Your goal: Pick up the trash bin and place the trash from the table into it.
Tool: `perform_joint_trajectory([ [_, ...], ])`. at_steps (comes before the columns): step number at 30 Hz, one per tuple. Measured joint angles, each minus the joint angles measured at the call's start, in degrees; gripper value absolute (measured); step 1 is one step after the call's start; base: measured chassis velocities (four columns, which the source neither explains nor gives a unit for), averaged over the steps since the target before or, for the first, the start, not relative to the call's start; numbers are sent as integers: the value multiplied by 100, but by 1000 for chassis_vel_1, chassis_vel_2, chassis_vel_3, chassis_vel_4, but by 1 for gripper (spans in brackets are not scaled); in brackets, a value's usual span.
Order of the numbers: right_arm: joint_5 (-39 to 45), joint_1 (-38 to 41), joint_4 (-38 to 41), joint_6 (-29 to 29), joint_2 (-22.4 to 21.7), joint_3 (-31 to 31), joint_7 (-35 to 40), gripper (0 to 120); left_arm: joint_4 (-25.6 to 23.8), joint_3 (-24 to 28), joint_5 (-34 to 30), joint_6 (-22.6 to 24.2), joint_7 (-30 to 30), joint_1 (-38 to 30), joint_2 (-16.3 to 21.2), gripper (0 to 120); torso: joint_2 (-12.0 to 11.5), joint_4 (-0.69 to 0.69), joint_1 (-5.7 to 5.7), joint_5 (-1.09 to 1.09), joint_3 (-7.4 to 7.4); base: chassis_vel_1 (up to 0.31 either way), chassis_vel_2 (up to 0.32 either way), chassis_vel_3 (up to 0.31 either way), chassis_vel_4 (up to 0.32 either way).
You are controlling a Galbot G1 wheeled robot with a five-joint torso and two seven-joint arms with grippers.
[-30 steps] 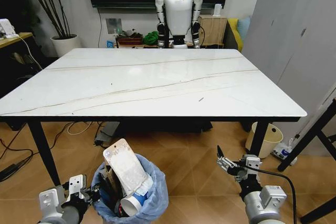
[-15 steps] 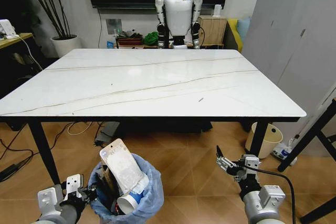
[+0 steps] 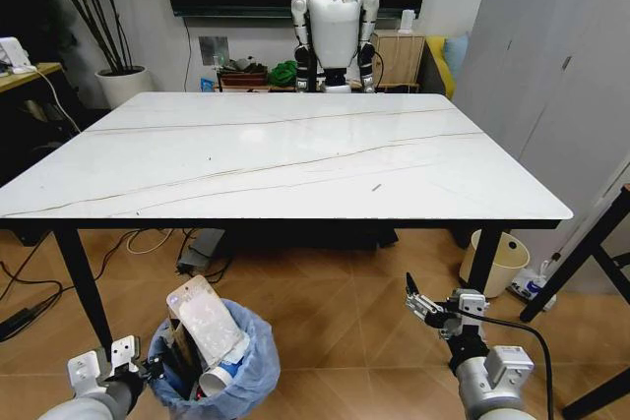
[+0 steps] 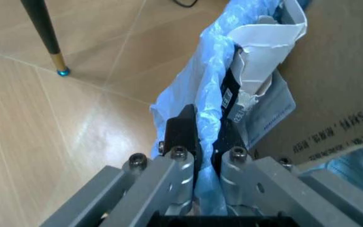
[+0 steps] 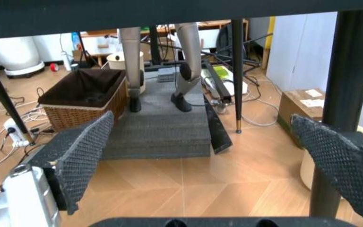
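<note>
While the robot stands before the table, this is what I see, one view after another.

Head view, bin: the trash bin (image 3: pixel 219 366) with its blue bag is held above the wooden floor in front of the table (image 3: pixel 285 154), just beside the left gripper (image 3: pixel 148 373), on its right side.
Head view, trash: a silver pouch (image 3: pixel 205 319), a blue paper cup (image 3: pixel 219 381) and brown cardboard stick out of the bin.
Head view, right gripper: the right gripper (image 3: pixel 416 303) is low over the floor, well apart from the bin, with fingers spread and nothing between them.
Left wrist view, left gripper: the two black fingers (image 4: pixel 181 130) are clenched on the bin's rim, pinching the blue bag (image 4: pixel 197 101); white torn paper (image 4: pixel 263 47) and a cardboard box (image 4: pixel 339 94) lie just beyond them.
Right wrist view, right gripper: both mesh pads (image 5: pixel 83 151) stand wide apart and empty; a table leg (image 5: pixel 345 66) is near one pad.
</note>
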Motion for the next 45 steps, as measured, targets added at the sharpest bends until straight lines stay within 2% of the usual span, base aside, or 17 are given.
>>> perform_joint_trajectory([
  [3,-5,-10,-20,8,-2,-14,1,100,620,163,774,-207,597,-143,2,0,4,0,0,0,2,0,0,0,0],
  [5,-8,-14,-26,13,-2,-16,1,100,795,234,920,-274,722,-196,-10,0,5,0,0,-1,2,0,0,0,0],
  [9,-23,-29,-44,29,-2,-20,1,100,1630,460,1665,-733,1466,-424,-54,0,7,0,0,-1,4,0,0,0,0],
  [12,-40,-46,-52,39,-11,-36,1,100,2337,657,2065,-1221,2007,-633,-72,0,10,0,0,-2,5,0,0,0,0],
  [13,-40,-46,-52,39,-11,-36,1,100,2337,657,2065,-1221,2007,-633,-72,0,10,0,0,-2,5,0,0,0,0],
  [17,-84,-72,-89,71,-18,-52,0,100,2908,754,2361,-1776,2490,-874,-164,0,12,-1,0,-1,6,0,0,0,0],
  [26,-120,-85,-124,84,-6,-71,-2,100,3722,567,2506,-2281,2821,-1114,-392,0,15,-1,0,0,7,0,0,0,0],
  [36,-150,-93,-158,88,-5,-98,-7,100,4333,366,2543,-2359,2748,-1312,-730,0,17,0,-1,-1,8,0,0,0,0],
  [40,-161,-111,-164,91,-7,-100,-8,100,4422,372,2593,-2383,2732,-1372,-789,0,17,0,-1,0,8,0,0,0,0],
  [45,-164,-117,-175,102,-21,-85,-9,100,4635,393,2914,-2459,2716,-1479,-859,0,18,0,-1,0,9,0,0,0,0],
])
